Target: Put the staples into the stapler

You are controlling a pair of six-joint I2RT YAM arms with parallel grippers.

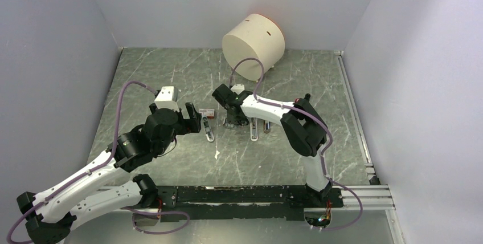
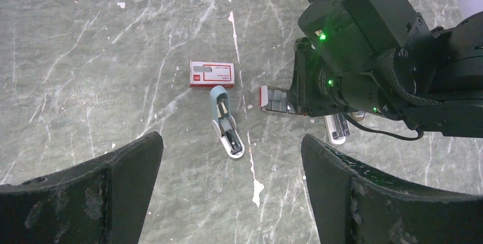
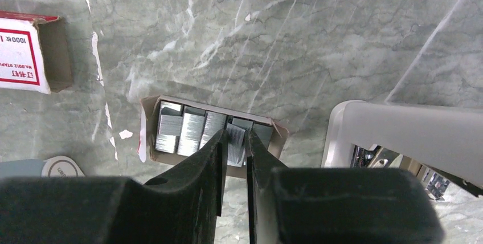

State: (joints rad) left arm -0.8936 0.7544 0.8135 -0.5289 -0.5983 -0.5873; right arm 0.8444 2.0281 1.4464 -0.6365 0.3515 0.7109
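Observation:
The staples [image 3: 192,133] are grey strips lying side by side in an open cardboard tray [image 3: 149,137]. My right gripper [image 3: 233,142] reaches down into the tray and is shut on one strip [image 3: 236,134], which sits tilted between the fingers. The tray also shows in the left wrist view [image 2: 275,100], beside my right gripper's black body. A small blue-and-white stapler [image 2: 226,123] lies opened on the table, left of the tray. It also shows in the top view [image 1: 208,130]. My left gripper [image 1: 193,120] hovers open and empty just left of that stapler.
A red-and-white cardboard box [image 2: 212,74] lies just behind the blue stapler. A second white stapler [image 1: 254,130] lies right of the tray and shows in the right wrist view [image 3: 398,133]. A large cream cylinder [image 1: 253,44] stands at the back.

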